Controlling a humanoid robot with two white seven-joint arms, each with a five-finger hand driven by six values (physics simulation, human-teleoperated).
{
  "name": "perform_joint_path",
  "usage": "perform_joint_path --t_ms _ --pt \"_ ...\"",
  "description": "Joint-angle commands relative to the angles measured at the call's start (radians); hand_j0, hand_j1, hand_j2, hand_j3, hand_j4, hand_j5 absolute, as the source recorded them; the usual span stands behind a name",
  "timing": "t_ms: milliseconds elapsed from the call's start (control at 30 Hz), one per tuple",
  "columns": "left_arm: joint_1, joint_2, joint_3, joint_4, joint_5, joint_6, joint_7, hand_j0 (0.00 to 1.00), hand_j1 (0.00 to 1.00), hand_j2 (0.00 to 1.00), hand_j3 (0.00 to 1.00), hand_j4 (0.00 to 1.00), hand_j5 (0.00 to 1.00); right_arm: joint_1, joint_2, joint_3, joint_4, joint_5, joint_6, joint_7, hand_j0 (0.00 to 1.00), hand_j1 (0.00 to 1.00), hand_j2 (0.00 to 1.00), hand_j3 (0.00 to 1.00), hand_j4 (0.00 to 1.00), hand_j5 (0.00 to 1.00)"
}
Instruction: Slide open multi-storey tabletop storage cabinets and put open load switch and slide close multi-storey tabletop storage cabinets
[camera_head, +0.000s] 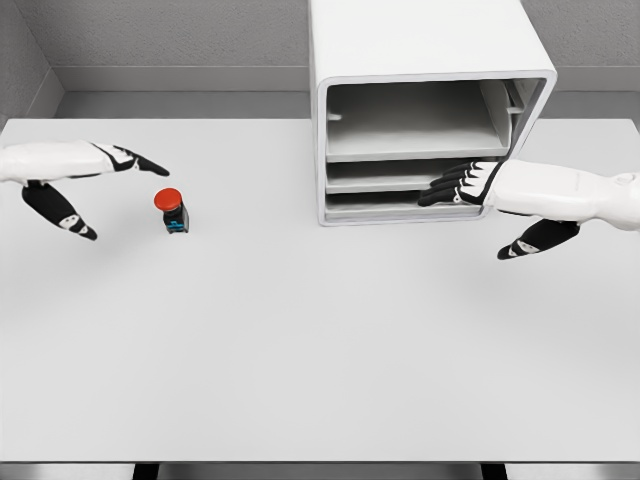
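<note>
The white multi-storey cabinet (430, 60) stands at the back of the table, right of the middle, its front showing stacked drawers. My right hand (470, 205) reaches in from the right, fingers extended against the lower drawer fronts (380, 185), thumb hanging apart below; it grips nothing that I can see. The load switch (172, 210), a small black and blue body with a red round button on top, stands upright on the table at the left. My left hand (115, 190) hovers just left of the switch, fingers and thumb spread, not touching it.
The white table (320, 340) runs wide to the front edge. A grey wall stands behind the cabinet.
</note>
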Motion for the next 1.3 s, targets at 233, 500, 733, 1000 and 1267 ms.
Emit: perform_joint_path --t_ms 233,500,733,1000,1267 --pt "-0.003 -0.061 0.009 -0.015 -0.009 0.002 -0.015 1.0 1.0 1.0 1.0 1.0 1.0 -0.009 0.06 -0.015 0.001 -0.01 0.001 -0.029 1.0 1.0 1.0 1.0 1.0 1.0" --pt "-0.025 -0.15 0.008 0.065 -0.076 0.002 -0.044 1.0 1.0 1.0 1.0 1.0 1.0 -0.014 0.074 -0.069 0.018 -0.006 0.001 0.139 1.0 1.0 1.0 1.0 1.0 1.0" --pt "-0.022 -0.21 0.006 0.152 -0.133 0.002 -0.044 1.0 1.0 1.0 1.0 1.0 1.0 -0.066 0.109 -0.06 0.017 -0.009 0.001 0.207 1.0 1.0 1.0 1.0 1.0 1.0" --pt "-0.014 -0.261 -0.002 0.22 -0.171 0.002 -0.043 1.0 1.0 1.0 1.0 1.0 1.0 -0.109 0.124 -0.064 0.02 -0.013 0.001 0.294 1.0 1.0 1.0 1.0 1.0 1.0" --pt "-0.011 -0.296 -0.006 0.261 -0.207 0.002 -0.043 1.0 1.0 1.0 1.0 1.0 1.0 -0.121 0.213 -0.066 0.141 -0.015 0.001 0.303 1.0 1.0 1.0 1.0 1.0 1.0"
